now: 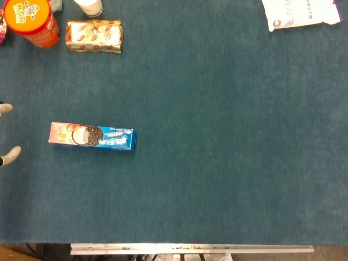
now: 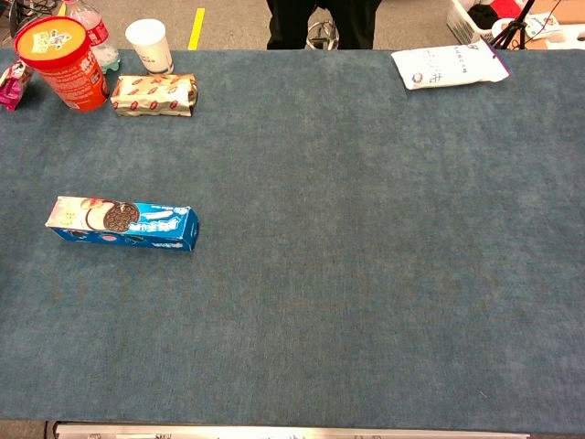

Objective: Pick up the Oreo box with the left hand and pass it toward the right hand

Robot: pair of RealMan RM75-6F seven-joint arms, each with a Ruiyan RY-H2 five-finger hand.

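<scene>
Teal felt covers the table (image 1: 217,136) from edge to edge. At the far left edge of the head view, two pale fingertips (image 1: 11,155) of the left hand (image 1: 5,133) poke into the picture, one above the other and spread apart, with nothing between them; the rest of the hand is cut off, and the chest view does not show it at all. Just to their right, but not touching them, the Oreo box (image 1: 92,136) lies flat on the table, its long side running left to right, on the left half of the table. It is blue, with a cookie printed on its face.

Along the back edge, at the left, stands an orange tub (image 2: 62,62) with a yellow lid. Beside it lies a gold packet (image 2: 154,95) with red marks, and behind that stands a white cup (image 2: 151,44). A pink wrapper (image 2: 13,84) shows at the left border in the chest view.

Far to the right, at the back edge, a white bag (image 2: 450,66) lies flat. The right hand shows in neither view.
</scene>
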